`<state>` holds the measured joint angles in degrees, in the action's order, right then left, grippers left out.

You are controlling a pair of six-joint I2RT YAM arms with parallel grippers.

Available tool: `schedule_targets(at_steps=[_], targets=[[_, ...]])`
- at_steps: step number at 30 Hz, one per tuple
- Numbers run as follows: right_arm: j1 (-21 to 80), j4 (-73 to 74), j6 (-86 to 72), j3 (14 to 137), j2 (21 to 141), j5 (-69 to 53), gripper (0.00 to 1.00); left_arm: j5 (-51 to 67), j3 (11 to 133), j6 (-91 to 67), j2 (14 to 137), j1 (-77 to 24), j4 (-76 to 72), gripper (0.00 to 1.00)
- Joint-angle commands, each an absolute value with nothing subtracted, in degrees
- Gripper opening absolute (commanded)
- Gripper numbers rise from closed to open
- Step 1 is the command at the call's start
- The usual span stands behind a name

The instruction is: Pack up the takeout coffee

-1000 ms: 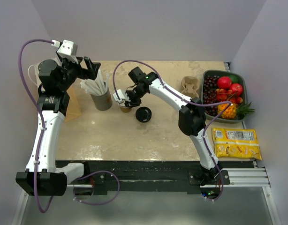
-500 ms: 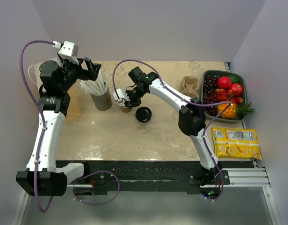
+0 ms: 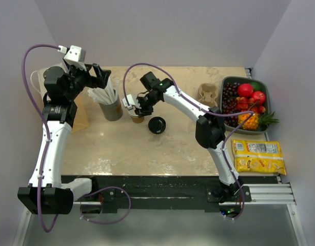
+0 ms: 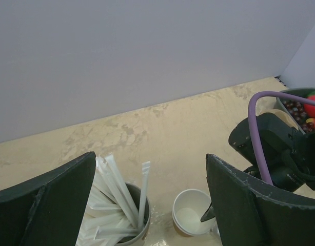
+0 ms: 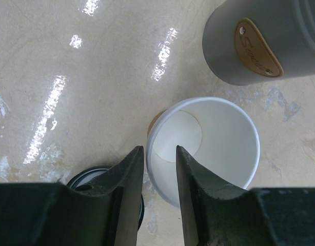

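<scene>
A lidless brown cup [image 3: 137,118] with a white inside [image 5: 214,138] stands mid-table. My right gripper [image 5: 160,149] is slightly open and straddles its near rim. One finger is inside and one outside, and the wall sits loose between them. A round black lid [image 3: 157,124] sits just right of this cup, half hidden behind a finger [image 5: 91,177]. No cup wall shows under the lid, so I cannot tell whether it is the takeout coffee. My left gripper [image 3: 98,77] hangs wide open and empty above the straw cup, with the lidless cup [image 4: 191,212] in its view.
A grey cup of white straws [image 3: 112,107] stands left of the lidless cup. A brown paper bag [image 3: 79,117] sits behind the left arm. A pulp cup carrier [image 3: 209,94], a fruit bowl [image 3: 266,92] and yellow snack packets [image 3: 259,156] lie at the right.
The right gripper has shifted slightly to the far left at the lidless cup's rim. The left arm, the lid and the cups stay where they were.
</scene>
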<state>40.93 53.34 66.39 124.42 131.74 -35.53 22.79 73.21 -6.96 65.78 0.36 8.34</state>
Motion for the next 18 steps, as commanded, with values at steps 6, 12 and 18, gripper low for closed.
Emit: schedule_targets(at_steps=[6,12,18], targets=[[41.0,54.6,66.2,126.2,129.5,-36.2,0.28,23.6,72.5,-8.3,64.3,0.6,6.3,0.92],[41.1,55.6,67.1,126.6,129.6,-35.4,0.24,23.6,72.3,-8.3,64.3,0.6,6.2,0.92],[41.1,55.8,66.9,126.7,129.6,-35.2,0.12,23.5,71.9,-8.3,64.2,0.6,6.2,0.92]])
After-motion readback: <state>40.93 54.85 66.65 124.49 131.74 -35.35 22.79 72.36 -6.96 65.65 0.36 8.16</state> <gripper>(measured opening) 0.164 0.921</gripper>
